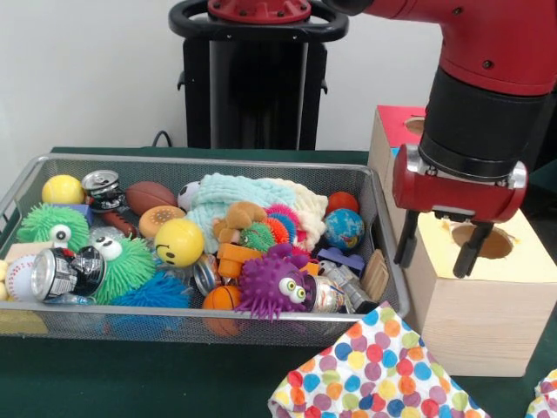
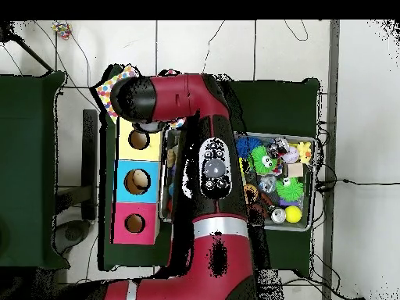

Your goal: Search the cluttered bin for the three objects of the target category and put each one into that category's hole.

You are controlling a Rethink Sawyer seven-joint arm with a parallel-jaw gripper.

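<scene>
end effector (image 1: 437, 255) is hovering wide and empty just beside yellow box hole (image 1: 481, 241); risk: returning to bin (image 1: 379, 205) beside it, fingers snagging mesh.

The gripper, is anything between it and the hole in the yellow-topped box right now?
Nothing visible. In the front view the open gripper hangs empty just above the yellow-topped box, its fingers straddling the box's left edge. The mesh bin sits off to one side, clear of that path.
</scene>
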